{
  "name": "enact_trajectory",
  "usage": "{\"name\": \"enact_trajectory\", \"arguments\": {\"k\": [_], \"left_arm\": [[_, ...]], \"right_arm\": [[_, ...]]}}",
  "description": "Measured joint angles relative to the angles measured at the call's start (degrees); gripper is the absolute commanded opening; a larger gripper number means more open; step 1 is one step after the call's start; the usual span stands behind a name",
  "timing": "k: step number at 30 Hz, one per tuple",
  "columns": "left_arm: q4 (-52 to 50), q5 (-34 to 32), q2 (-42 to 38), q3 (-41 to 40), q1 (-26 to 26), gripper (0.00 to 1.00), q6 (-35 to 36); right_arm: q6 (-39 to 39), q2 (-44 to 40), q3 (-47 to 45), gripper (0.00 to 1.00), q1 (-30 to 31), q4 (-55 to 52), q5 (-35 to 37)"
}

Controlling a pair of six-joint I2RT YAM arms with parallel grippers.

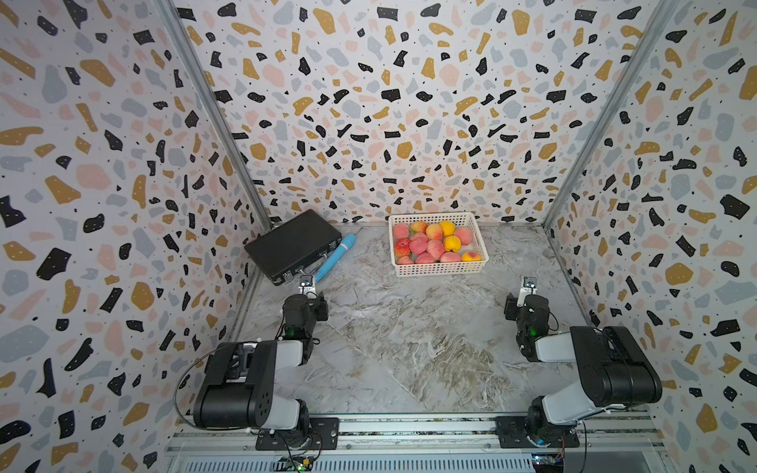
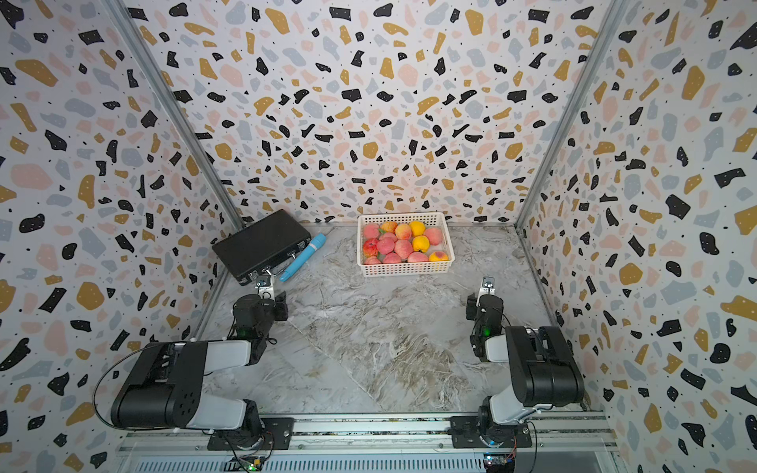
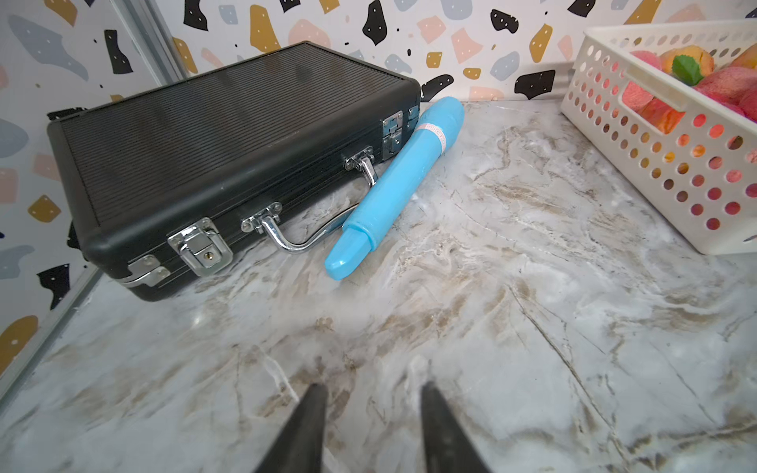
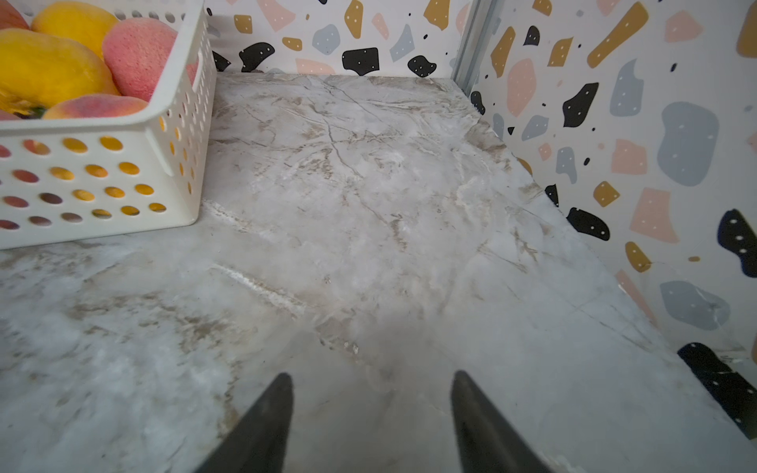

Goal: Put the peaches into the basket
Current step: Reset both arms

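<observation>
The left claw (image 3: 372,395) stands part-spread and empty over the marble surface (image 3: 491,327). The right claw (image 4: 371,381) gapes wider, also empty. Ahead of the left lie a black case (image 1: 293,243) and a blue cylinder (image 1: 334,258). The peaches (image 1: 435,247) sit piled in the white basket (image 1: 440,268) by the back wall.
</observation>
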Motion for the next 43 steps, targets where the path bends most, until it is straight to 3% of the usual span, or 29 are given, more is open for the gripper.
{"name": "enact_trajectory", "arguments": {"k": [20,26,32,43], "left_arm": [[0.0,0.3,0.0,0.0,0.0,0.99,-0.1],[5.6,5.7,-0.6,-4.1,0.0,0.99,2.0],[1.8,1.0,-0.2,-0.4,0.1,0.99,0.5],[-0.4,0.2,1.1,1.3,0.0,0.99,0.3]], "right_arm": [[-0.2,0.0,0.0,1.00,0.0,0.0,-0.1],[-3.5,-0.2,-6.1,1.00,0.8,8.7,-6.7],[-1.8,-0.1,0.9,1.00,-1.7,1.6,-7.3],[-1.1,-0.1,1.6,1.00,-2.5,-1.3,-8.2]]}}
